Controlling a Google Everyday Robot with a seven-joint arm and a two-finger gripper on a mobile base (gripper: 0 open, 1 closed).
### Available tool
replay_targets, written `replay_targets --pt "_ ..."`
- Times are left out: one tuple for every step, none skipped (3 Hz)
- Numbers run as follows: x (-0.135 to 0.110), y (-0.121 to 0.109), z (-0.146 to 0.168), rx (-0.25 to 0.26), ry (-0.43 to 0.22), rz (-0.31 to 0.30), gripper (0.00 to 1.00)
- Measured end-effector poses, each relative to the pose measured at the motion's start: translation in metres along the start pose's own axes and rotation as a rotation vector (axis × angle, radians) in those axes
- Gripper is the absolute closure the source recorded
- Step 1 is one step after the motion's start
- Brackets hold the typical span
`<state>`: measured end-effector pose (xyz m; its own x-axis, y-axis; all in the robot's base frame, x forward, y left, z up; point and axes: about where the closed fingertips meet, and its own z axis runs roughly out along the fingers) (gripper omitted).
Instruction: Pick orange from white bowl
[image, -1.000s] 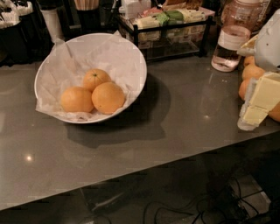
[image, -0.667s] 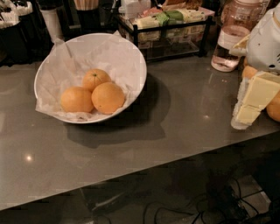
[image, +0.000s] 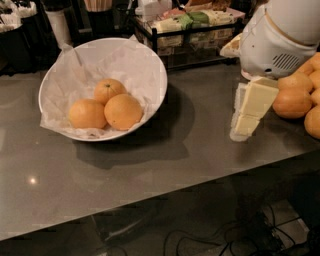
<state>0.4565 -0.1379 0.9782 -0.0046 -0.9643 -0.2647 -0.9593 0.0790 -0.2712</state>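
The white bowl (image: 162, 75), lined with crinkled white paper, stands at the left of the grey table. Three oranges lie in it. The orange (image: 123, 111), the largest, is at the front right. A second one (image: 87, 113) lies to its left. A smaller one with a dark stem dot (image: 110, 90) lies behind them. My gripper (image: 248, 114), cream-coloured under a white arm housing (image: 280, 40), hangs well above the table at the right. It is well to the right of the bowl and holds nothing.
A pile of loose oranges (image: 295, 100) lies at the right edge, just beside the gripper. A black wire rack with packets (image: 185, 30) stands at the back, with cups (image: 55, 22) at the back left. The table's front edge runs across the lower part of the view, with cables below.
The arm and gripper have moved left, further into view and closer to the bowl. The arm now covers the bottle at the back right. The bowl and its oranges have not moved.
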Motion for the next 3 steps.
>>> replay_targets --pt "-0.036 -0.003 0.003 0.004 -0.033 -0.089 0.00" --pt "-0.070 -0.003 0.000 0.015 -0.078 -0.169 0.00" --pt "-0.103 -0.004 -0.004 0.022 -0.126 -0.233 0.00"
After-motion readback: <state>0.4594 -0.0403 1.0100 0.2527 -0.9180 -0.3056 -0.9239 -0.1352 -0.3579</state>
